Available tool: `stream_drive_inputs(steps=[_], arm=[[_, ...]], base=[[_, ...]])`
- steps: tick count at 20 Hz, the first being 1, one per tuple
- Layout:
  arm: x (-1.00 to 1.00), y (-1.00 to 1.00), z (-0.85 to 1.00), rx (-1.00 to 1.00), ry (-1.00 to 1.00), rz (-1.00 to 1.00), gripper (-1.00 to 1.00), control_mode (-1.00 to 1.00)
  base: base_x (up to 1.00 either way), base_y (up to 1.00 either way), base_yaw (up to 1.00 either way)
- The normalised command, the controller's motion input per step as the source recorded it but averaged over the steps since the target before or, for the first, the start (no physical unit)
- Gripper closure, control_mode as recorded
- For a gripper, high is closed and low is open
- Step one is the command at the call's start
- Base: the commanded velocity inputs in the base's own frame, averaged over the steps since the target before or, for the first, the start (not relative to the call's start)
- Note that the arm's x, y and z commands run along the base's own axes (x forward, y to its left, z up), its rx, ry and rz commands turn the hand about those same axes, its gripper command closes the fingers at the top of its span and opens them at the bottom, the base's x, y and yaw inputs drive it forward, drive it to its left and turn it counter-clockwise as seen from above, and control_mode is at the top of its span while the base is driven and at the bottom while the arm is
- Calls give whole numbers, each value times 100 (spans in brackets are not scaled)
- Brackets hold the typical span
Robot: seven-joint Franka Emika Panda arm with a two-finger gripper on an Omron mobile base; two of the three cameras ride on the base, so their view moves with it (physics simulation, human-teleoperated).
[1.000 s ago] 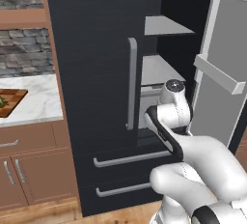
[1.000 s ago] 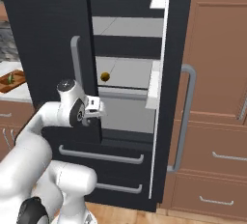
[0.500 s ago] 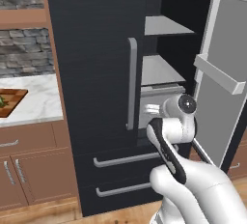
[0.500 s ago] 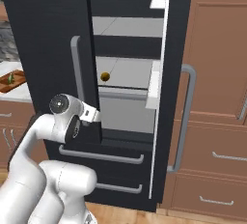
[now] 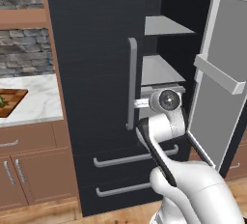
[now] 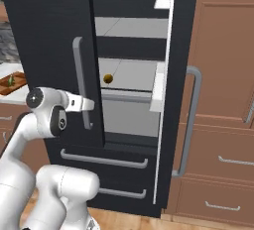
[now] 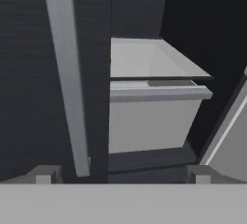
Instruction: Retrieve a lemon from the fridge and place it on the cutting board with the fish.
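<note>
hovering open, pincer [image 7: 120, 177] faces fridge [image 6: 49, 35] shelf; lemon [image 6: 107, 79] inside.

fridge [image 6: 49, 30]: matte black, grey bar handles, grey shelves
lemon [image 6: 107, 79]: olive-yellow
cutting board [image 5: 10, 103]: brown wood
counter [image 5: 38, 103]: white marble
cabinets [image 6: 223, 100]: reddish-brown

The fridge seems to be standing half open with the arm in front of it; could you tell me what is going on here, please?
The fridge has its right door swung open and its left door shut. A lemon sits on a grey shelf inside. The gripper is open and empty, out in front of the fridge beside the left door's handle, facing the opening. On the counter to the left, the cutting board waits. The lemon has not been picked up yet.
</note>
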Motion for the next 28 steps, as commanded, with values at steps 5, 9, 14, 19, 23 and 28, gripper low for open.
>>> stream_drive_inputs(steps=[5,9,14,19,23,28], arm=[[0,0,11,8,7,0,-100,-100],[0,0,28,3,11,0,-100,-100],[1,2,21,0,1,1,-100,-100],[4,23,4,0,2,3,-100,-100],[29,39,5,-2,2,0,-100,-100],[33,26,3,-2,0,0,-100,-100]], base=[[0,0,0],[0,0,0],[0,0,0],[0,0,0],[0,0,0],[0,0,0]])
